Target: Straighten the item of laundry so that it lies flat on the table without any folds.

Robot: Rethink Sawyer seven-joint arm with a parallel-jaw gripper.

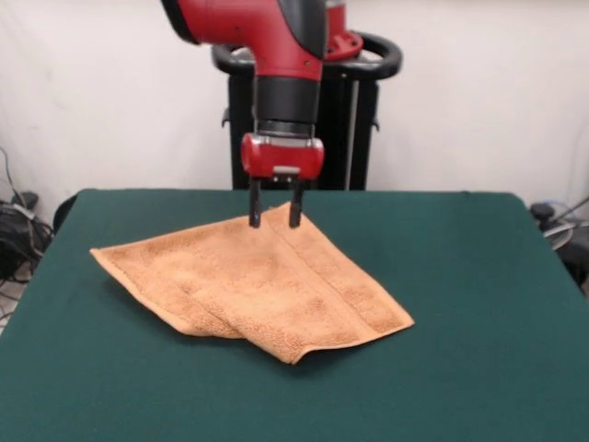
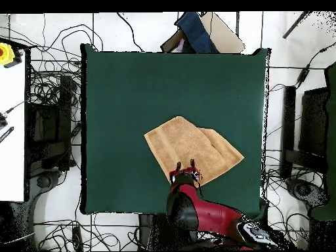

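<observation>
The orange-tan towel (image 1: 253, 285) lies on the dark green table (image 1: 460, 276), folded over on itself, with a doubled layer along its near edge in the front view. It also shows in the overhead view (image 2: 190, 147) as an uneven four-cornered shape. My gripper (image 1: 274, 219) hangs at a tilt over the towel's far corner, its two dark fingers apart and their tips at or just above the cloth. In the overhead view the gripper (image 2: 186, 164) sits at the towel's edge nearest the robot base. Nothing is held between the fingers. No white tag shows.
The black pedestal (image 1: 304, 120) stands behind the table's far edge. Cables and equipment lie on the floor around the table (image 2: 52, 125). A white bench (image 2: 12, 125) stands at the overhead view's left. Bare green felt surrounds the towel on every side.
</observation>
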